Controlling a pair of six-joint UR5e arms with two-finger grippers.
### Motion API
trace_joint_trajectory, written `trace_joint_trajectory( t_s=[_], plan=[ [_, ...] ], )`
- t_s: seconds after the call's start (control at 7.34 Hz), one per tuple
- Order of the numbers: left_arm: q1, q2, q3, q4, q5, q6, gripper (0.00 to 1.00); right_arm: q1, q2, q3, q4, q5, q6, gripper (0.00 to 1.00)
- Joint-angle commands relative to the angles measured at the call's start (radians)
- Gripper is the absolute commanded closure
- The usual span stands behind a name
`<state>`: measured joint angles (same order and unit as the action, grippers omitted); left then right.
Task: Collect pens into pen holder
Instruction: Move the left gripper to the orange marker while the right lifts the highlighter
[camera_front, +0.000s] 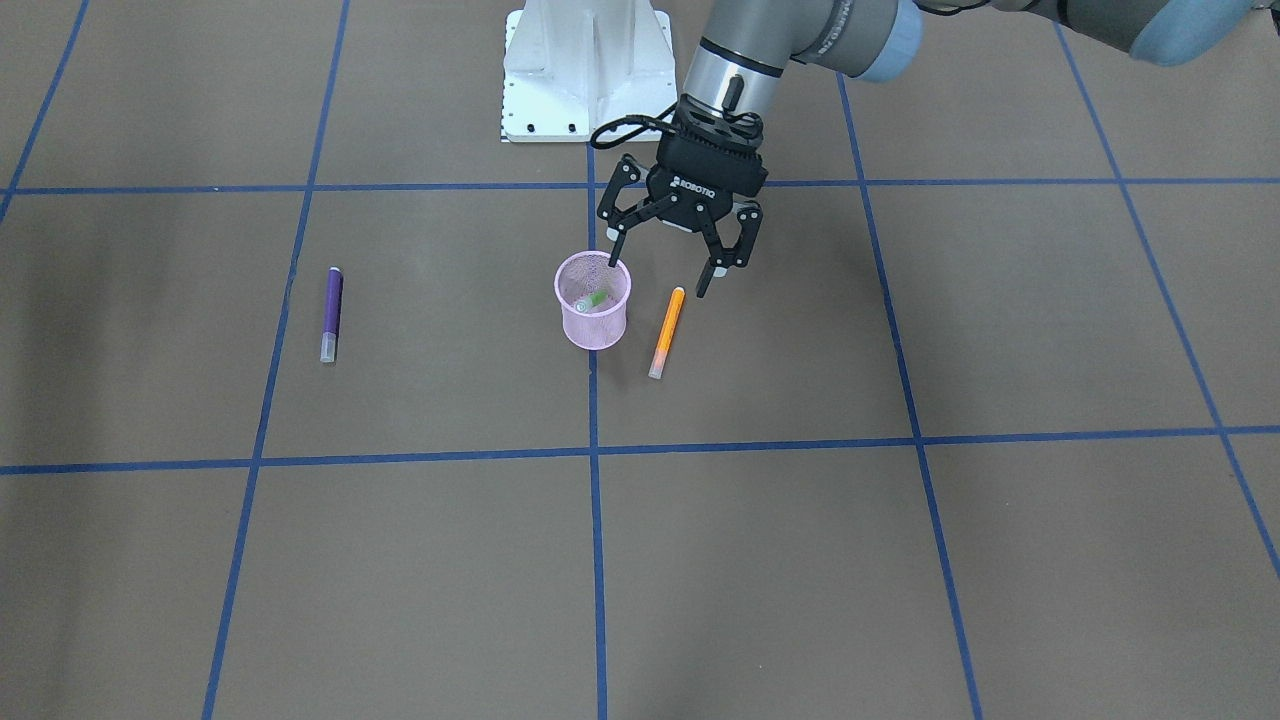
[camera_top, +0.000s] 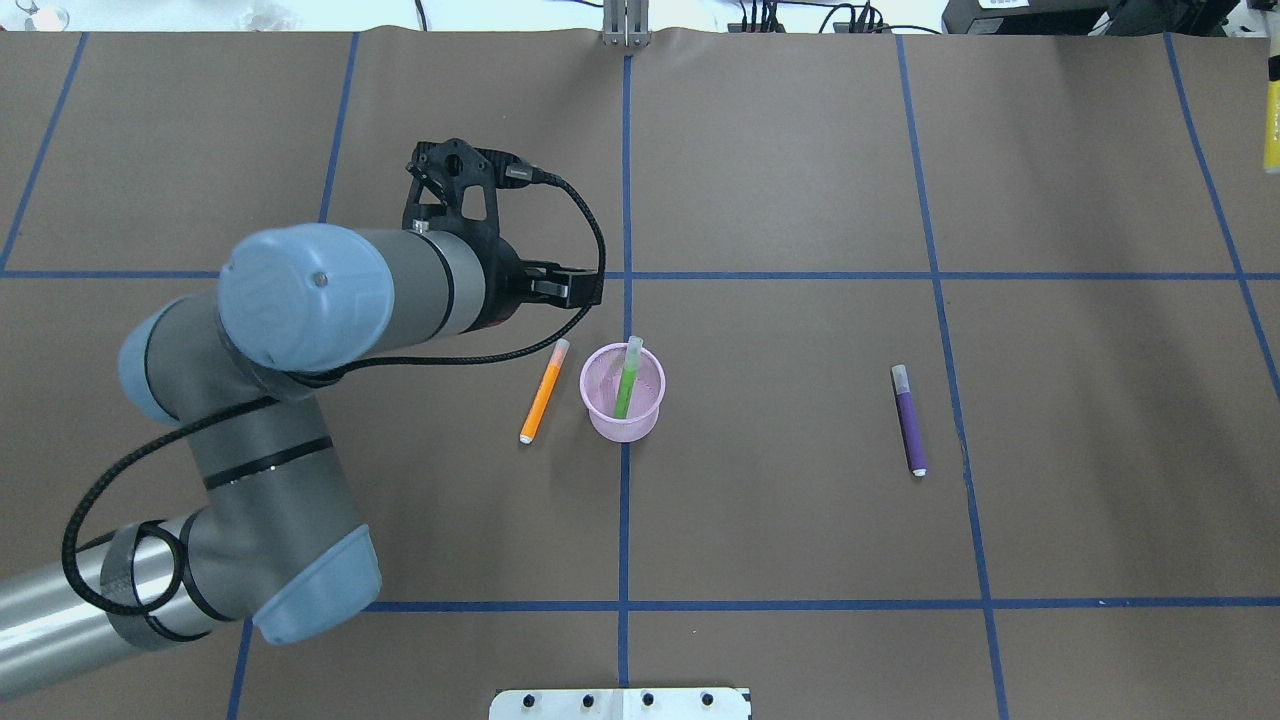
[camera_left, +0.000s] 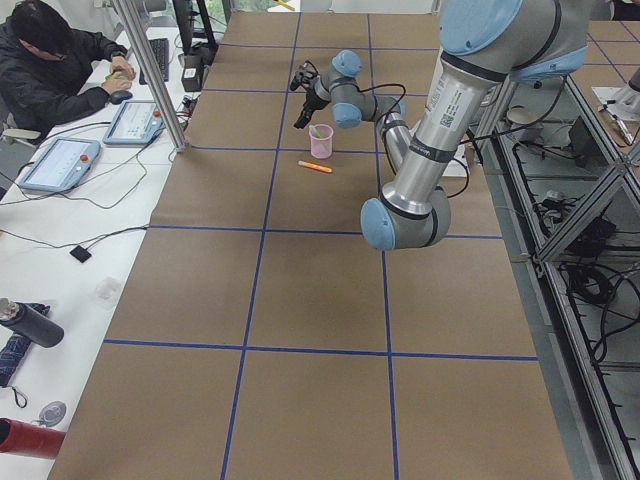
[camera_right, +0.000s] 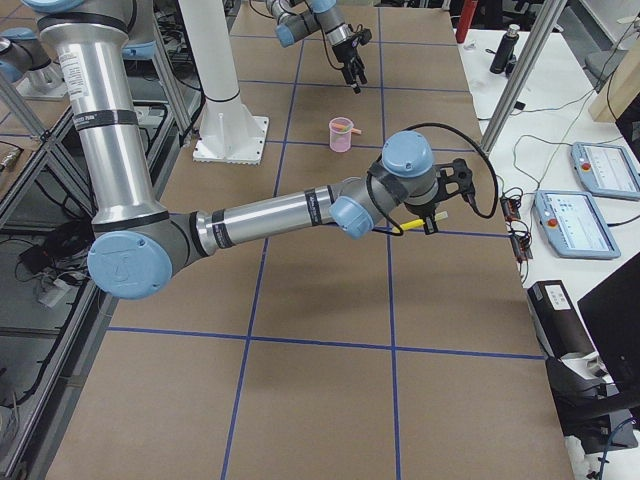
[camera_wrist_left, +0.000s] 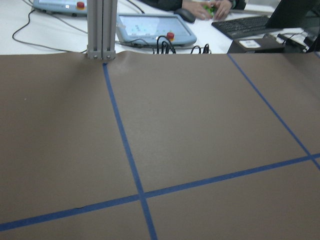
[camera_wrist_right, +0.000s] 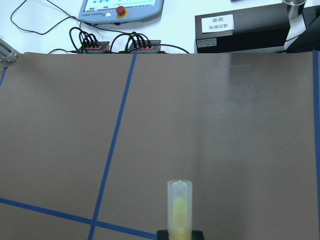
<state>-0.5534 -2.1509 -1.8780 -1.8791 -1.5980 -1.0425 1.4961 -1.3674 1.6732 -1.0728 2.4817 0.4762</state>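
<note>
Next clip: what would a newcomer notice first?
The pink pen holder at mid-table, the green pen leaning in it, with the left gripper open near its rim. Next, the orange pen lying beside the holder, the purple pen farther off, and the yellow pen in the right gripper.

A person sits beside the blue-taped brown table.

Left claw agape, right claw tight around yellow pen
</note>
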Motion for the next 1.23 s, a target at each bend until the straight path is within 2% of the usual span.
trace_joint_trajectory(
  t_s=[0.0,0.27,0.54,0.82,0.95,1.09],
  plan=[
    [-0.062,-0.003,0.034,0.105,-0.163,0.007,0.02,-0.020,0.033,0.045,0.032,-0.003,0.004,1.00],
    [-0.059,-0.012,0.120,0.109,-0.244,0.007,0.02,-0.080,0.036,0.040,0.190,-0.074,0.141,1.00],
    [-0.056,-0.055,0.219,0.107,-0.264,0.009,0.05,-0.178,0.034,0.043,0.322,-0.179,0.290,1.00],
    [-0.053,-0.118,0.324,0.109,-0.313,0.010,0.09,-0.261,0.036,0.042,0.375,-0.280,0.314,1.00],
    [-0.051,-0.162,0.391,0.109,-0.322,0.016,0.10,-0.286,0.039,0.042,0.376,-0.303,0.314,1.00],
    [-0.049,-0.167,0.417,0.107,-0.326,0.057,0.13,-0.302,0.056,0.036,0.376,-0.306,0.314,1.00]
  ],
)
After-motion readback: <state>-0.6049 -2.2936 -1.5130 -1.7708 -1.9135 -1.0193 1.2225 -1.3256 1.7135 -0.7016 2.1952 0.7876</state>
